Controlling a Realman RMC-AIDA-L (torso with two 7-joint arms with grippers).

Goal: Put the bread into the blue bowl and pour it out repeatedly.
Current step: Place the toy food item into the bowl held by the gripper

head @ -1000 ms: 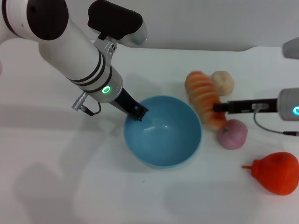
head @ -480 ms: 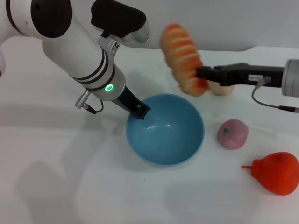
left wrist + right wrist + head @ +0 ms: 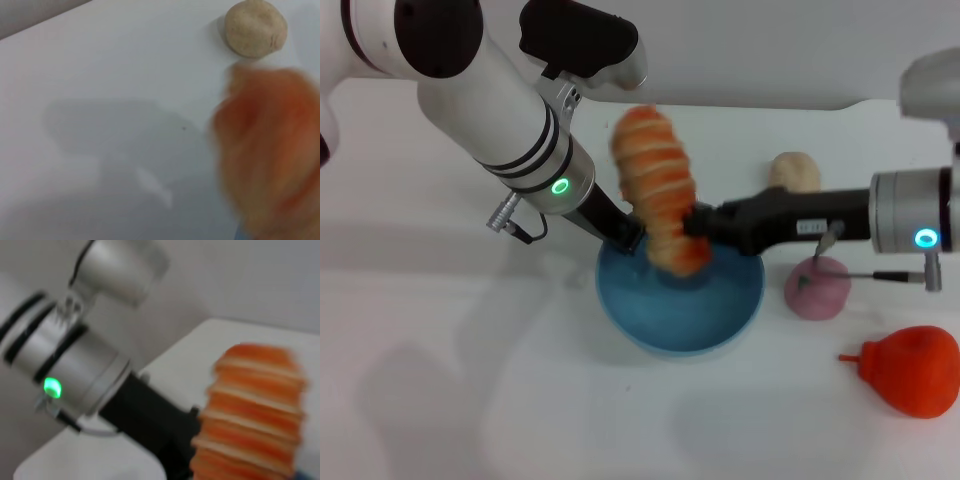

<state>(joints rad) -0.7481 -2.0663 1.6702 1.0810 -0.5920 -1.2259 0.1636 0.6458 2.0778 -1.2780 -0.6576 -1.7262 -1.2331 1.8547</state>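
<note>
The bread (image 3: pixel 658 187), a long ridged orange-and-cream loaf, hangs upright over the blue bowl (image 3: pixel 630 300) with its lower end just above the hollow. My right gripper (image 3: pixel 692 222) is shut on the bread near its lower end, reaching in from the right. The bread also shows in the right wrist view (image 3: pixel 250 410) and as a blurred orange shape in the left wrist view (image 3: pixel 272 155). My left gripper (image 3: pixel 625 237) is shut on the bowl's far left rim.
A small round beige bun (image 3: pixel 794 171) lies behind the right arm; it also shows in the left wrist view (image 3: pixel 255 27). A pink round fruit (image 3: pixel 816 288) sits right of the bowl. A red-orange pear-shaped fruit (image 3: pixel 910 370) lies at the front right.
My right gripper has lifted the bread off the table, carried it left and brought it over the bowl. The left gripper has stayed on the bowl's rim.
</note>
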